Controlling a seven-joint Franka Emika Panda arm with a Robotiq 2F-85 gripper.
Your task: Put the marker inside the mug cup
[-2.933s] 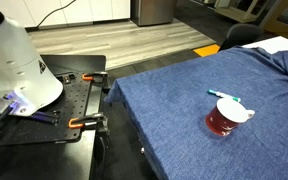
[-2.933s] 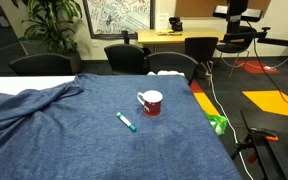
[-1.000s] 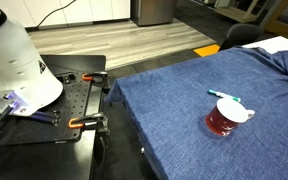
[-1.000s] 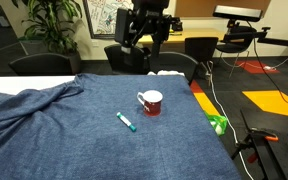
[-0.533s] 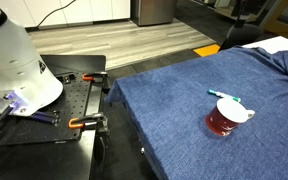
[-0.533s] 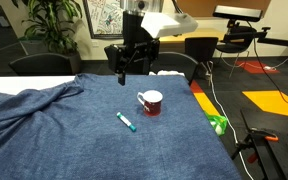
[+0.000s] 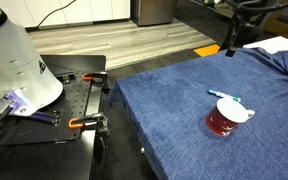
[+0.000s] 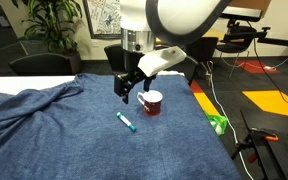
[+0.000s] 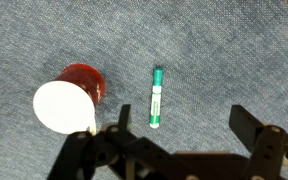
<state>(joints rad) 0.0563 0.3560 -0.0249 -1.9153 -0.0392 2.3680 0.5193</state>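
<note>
The teal-green and white marker [image 8: 126, 122] lies flat on the blue cloth, also in the wrist view [image 9: 156, 97] and the exterior view [image 7: 227, 96]. The dark red mug cup [image 8: 150, 102] with white inside stands upright beside it, apart from it; it also shows in the wrist view [image 9: 68, 99] and the exterior view [image 7: 226, 117]. My gripper [image 8: 125, 87] hangs open and empty above the cloth, above and a little behind the marker, next to the mug. In the wrist view the open fingers [image 9: 182, 122] frame bare cloth just below the marker.
The blue cloth [image 8: 64, 130] covers the table, rumpled at one end. Office chairs [image 8: 126, 58] stand behind it. A green object [image 8: 218, 124] lies at the cloth's edge. The robot base [image 7: 14, 60] and clamps [image 7: 84, 122] sit on a black stand.
The arm has come down from above the far table edge toward the cloth, and the gripper now hangs well above the mug's height. Marker and mug have not moved.
</note>
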